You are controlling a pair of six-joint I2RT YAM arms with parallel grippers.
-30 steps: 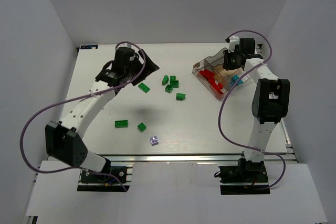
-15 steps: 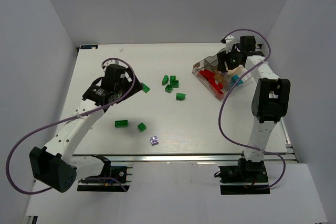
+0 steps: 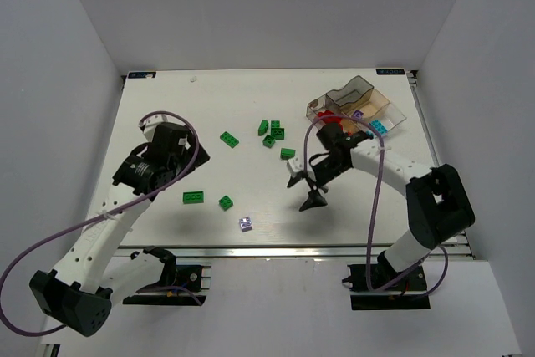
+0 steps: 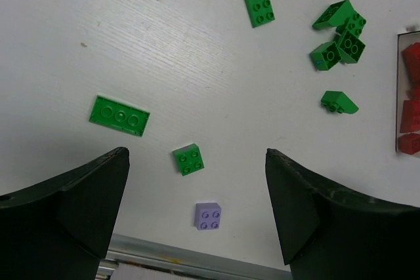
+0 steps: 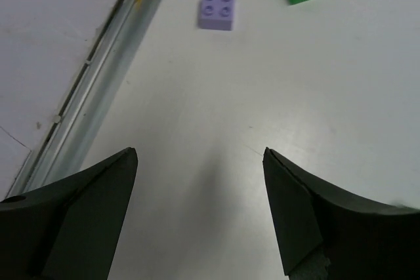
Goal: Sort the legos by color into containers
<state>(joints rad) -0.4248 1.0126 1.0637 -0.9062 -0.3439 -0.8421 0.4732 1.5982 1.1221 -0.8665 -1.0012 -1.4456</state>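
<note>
Green legos lie across the table's middle: a long one [image 3: 229,139], a cluster [image 3: 272,133], a slope piece [image 3: 287,154], a flat plate [image 3: 194,197] and a small square [image 3: 226,202]. A pale purple brick [image 3: 246,224] sits near the front edge. The clear tray [image 3: 347,89] at the back right holds red bricks [image 3: 334,116] and a cyan one [image 3: 379,125]. My left gripper [image 4: 197,155] hangs open above the plate [image 4: 119,115], the square [image 4: 188,159] and the purple brick [image 4: 208,216]. My right gripper [image 5: 199,152] is open and empty over bare table right of the purple brick [image 5: 217,10].
The metal rail [image 5: 98,90] of the table's front edge runs close to the purple brick. White walls close in the table at the left, back and right. Purple cables loop off both arms.
My right arm has swung from the tray down to the table's middle and its jaws have opened. My left arm has drawn back toward the near left, staying open.
</note>
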